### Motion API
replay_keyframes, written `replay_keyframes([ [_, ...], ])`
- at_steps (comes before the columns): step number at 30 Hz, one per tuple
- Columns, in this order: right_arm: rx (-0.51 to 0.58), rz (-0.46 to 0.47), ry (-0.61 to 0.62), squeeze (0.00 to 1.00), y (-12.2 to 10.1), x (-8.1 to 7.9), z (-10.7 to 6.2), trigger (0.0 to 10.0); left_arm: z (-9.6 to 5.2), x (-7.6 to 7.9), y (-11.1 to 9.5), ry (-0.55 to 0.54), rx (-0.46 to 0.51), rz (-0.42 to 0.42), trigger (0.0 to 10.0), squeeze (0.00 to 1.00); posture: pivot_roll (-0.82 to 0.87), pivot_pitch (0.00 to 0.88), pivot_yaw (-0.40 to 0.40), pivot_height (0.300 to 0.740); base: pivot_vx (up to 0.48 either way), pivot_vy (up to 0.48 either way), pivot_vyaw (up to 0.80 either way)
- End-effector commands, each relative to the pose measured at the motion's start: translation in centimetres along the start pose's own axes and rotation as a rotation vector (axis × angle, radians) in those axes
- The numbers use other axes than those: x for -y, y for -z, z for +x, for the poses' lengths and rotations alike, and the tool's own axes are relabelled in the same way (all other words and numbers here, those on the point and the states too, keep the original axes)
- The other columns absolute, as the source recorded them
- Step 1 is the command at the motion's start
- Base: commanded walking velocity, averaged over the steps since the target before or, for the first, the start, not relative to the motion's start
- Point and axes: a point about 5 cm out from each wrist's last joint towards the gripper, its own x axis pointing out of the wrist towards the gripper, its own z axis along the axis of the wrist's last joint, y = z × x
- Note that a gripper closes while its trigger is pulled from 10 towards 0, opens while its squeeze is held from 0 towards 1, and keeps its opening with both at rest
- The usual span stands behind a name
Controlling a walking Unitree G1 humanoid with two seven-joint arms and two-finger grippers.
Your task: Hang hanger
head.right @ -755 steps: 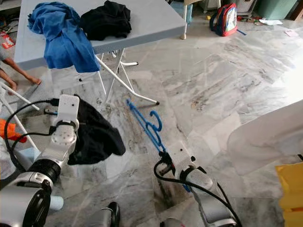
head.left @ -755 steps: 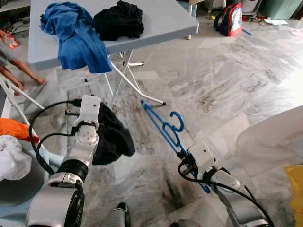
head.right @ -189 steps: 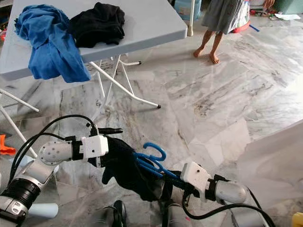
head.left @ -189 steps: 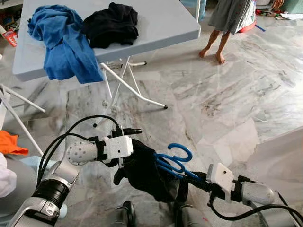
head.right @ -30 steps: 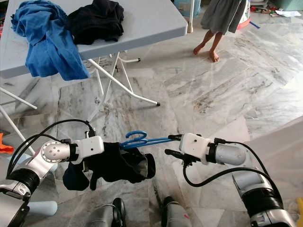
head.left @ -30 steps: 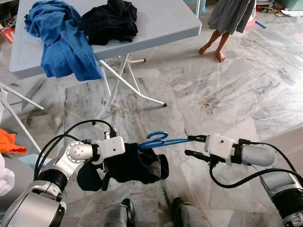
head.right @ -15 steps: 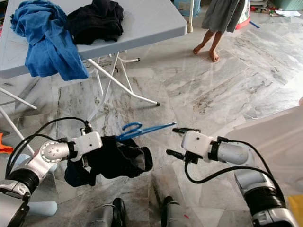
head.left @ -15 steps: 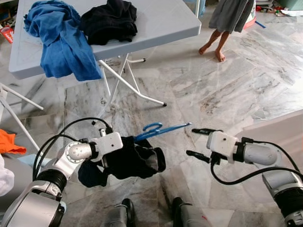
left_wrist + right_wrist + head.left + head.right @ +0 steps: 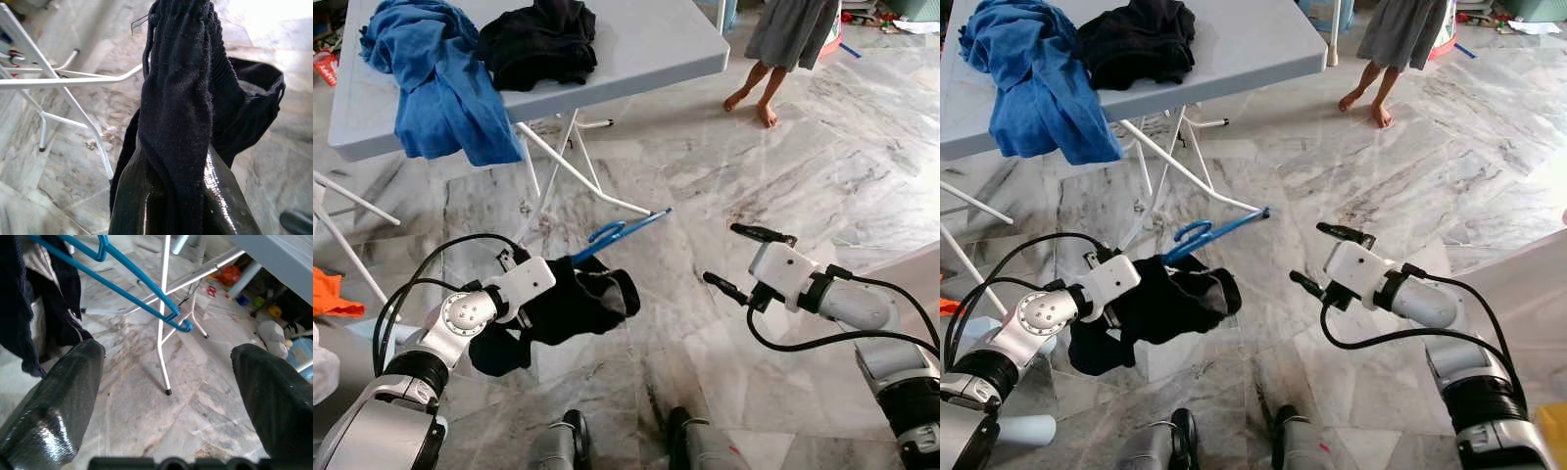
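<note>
In front of the folding table (image 9: 636,44), a half-threaded hanger is carried by one gripper alone.

Nearest the camera, the black garment (image 9: 570,305) is pinched by the left gripper (image 9: 540,302), with the blue hanger (image 9: 625,228) pushed partly inside it and its free end pointing towards the table's legs. The right gripper (image 9: 741,262) is held spread wide and empty. The dressing seems unfinished and the hanging itself not begun. A grey tub with clothes is seen at the left; further off, a blue cloth (image 9: 440,78) and dark clothing (image 9: 538,39) lie on the table, with a person's legs (image 9: 754,93) beyond.
</note>
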Motion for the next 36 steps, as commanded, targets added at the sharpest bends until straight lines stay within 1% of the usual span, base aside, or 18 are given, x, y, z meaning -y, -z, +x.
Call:
replay_keyframes([
  [1,-0.028,0.031,0.04,1.0,0.6,-0.4,-0.2,10.0,-0.2,-0.1,0.1,-0.032,0.014,-0.025,0.0,0.0,-0.13,0.255,0.023,0.74,0.0,0.0,0.0],
  [5,-0.086,0.201,0.217,1.0,1.7,-0.8,0.2,10.0,0.0,-0.5,-0.7,-0.07,0.072,-0.054,0.0,0.0,-0.13,0.257,0.018,0.74,0.0,0.0,0.0],
  [6,-0.112,0.303,0.267,1.0,2.2,-1.4,0.4,10.0,0.0,-0.8,-1.2,-0.085,0.109,-0.063,0.0,0.0,-0.13,0.257,0.018,0.74,0.0,0.0,0.0],
  [7,-0.104,0.338,0.259,0.2,2.2,-2.0,0.4,10.0,0.0,-0.9,-1.4,-0.088,0.118,-0.063,0.0,0.0,-0.12,0.261,0.015,0.74,0.0,0.0,0.0],
  [8,-0.088,0.37,0.244,0.2,2.1,-2.6,0.5,10.0,0.0,-1.2,-1.9,-0.098,0.154,-0.062,0.0,0.0,-0.12,0.261,0.015,0.74,0.0,0.0,0.0],
  [9,-0.117,0.411,0.265,0.0,2.5,-3.2,0.6,10.0,0.0,-1.5,-2.4,-0.112,0.182,-0.059,0.0,0.0,-0.12,0.265,0.015,0.74,0.0,0.0,0.0],
  [12,-0.227,0.499,0.294,0.0,3.8,-4.8,0.8,10.0,0.0,-2.2,-3.6,-0.137,0.264,-0.064,0.0,0.0,-0.11,0.269,0.015,0.74,0.0,0.0,0.0],
  [16,-0.283,0.556,0.314,0.0,4.3,-6.3,1.3,10.0,0.0,-2.5,-5.1,-0.157,0.359,-0.07,0.0,0.0,-0.11,0.269,0.015,0.74,0.0,0.0,0.0],
  [18,-0.31,0.615,0.429,0.0,4.2,-6.7,2.0,10.0,0.0,-2.4,-6.8,-0.164,0.464,-0.076,0.0,0.0,-0.1,0.272,0.006,0.74,0.0,0.0,0.0],
  [19,-0.281,0.765,0.451,0.0,3.8,-6.7,2.5,10.0,0.0,-2.2,-7.5,-0.157,0.504,-0.075,0.0,0.0,-0.1,0.274,0.002,0.74,0.0,0.0,0.0],
  [20,-0.281,0.765,0.451,0.0,3.8,-6.7,2.5,10.0,0.0,-2.2,-7.5,-0.157,0.504,-0.075,0.0,0.0,-0.1,0.274,0.002,0.74,0.0,0.0,0.0],
  [21,-0.18,0.872,0.411,0.0,3.0,-6.4,3.0,10.0,0.0,-1.9,-7.9,-0.149,0.53,-0.073,0.0,0.0,-0.1,0.274,0.0,0.74,0.0,0.0,0.0],
  [24,-0.149,0.854,0.43,0.0,2.7,-5.6,3.2,10.0,0.1,-1.4,-8.2,-0.134,0.556,-0.071,0.0,0.0,-0.1,0.275,-0.007,0.74,0.0,0.0,0.0],
  [27,-0.076,0.954,0.426,0.0,1.7,-4.9,3.7,10.0,0.1,-0.5,-8.5,-0.116,0.572,-0.073,0.0,0.0,-0.1,0.277,-0.018,0.74,0.0,0.0,0.0],
  [30,-0.028,1.004,0.403,0.0,0.6,-4.4,4.1,10.0,0.1,0.0,-8.8,-0.11,0.59,-0.07,0.0,0.0,-0.1,0.278,-0.021,0.74,0.0,0.0,0.0],
  [31,0.015,1.06,0.373,0.0,-0.1,-4.2,4.4,10.0,0.1,0.1,-9.0,-0.11,0.598,-0.07,0.0,0.0,-0.1,0.278,-0.025,0.74,0.0,0.0,0.0],
  [34,0.058,1.1,0.338,0.0,-0.8,-4.1,4.7,10.0,0.2,0.2,-9.1,-0.112,0.603,-0.067,0.0,0.0,-0.1,0.28,-0.027,0.74,0.0,0.0,0.0],
  [36,0.068,1.129,0.254,0.0,-1.5,-4.9,5.0,10.0,0.2,0.0,-9.5,-0.131,0.614,-0.07,0.0,0.0,-0.11,0.28,-0.032,0.74,0.0,0.0,0.0],
])
